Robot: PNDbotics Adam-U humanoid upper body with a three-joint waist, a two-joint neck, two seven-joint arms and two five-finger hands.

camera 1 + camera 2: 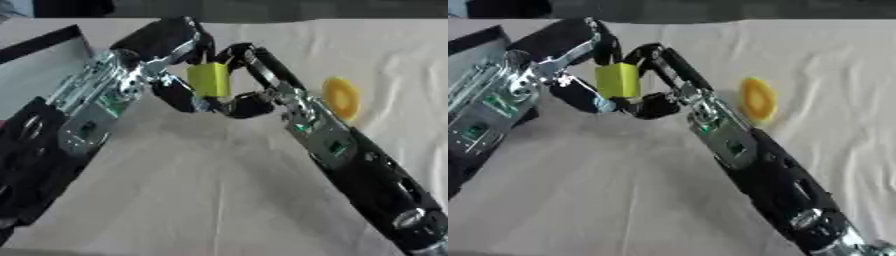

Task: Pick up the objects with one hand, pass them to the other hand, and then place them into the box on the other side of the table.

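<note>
Yellow-green block (208, 80): held up off the cloth between both hands, mid-handover.
Left hand (166, 42): fingers curled over block's top and left side, so it can receive or release.
Right hand (254, 80): fingers wrapped round block's right and underside.
Box (39, 45): beyond left hand; probable destination.
Yellow disc (340, 97): on cloth, right of right hand, waiting.

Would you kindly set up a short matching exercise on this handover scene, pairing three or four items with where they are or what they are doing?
Items:
1. yellow-green block
2. yellow ring
3. left hand
4. right hand

States:
A. lies alone on the white cloth, right of the arms
B. held in the air between both hands
C. comes in from the right, fingers curled round the block
D. comes in from the left, fingers curled over the block's top

Pairs: 1-B, 2-A, 3-D, 4-C
</note>
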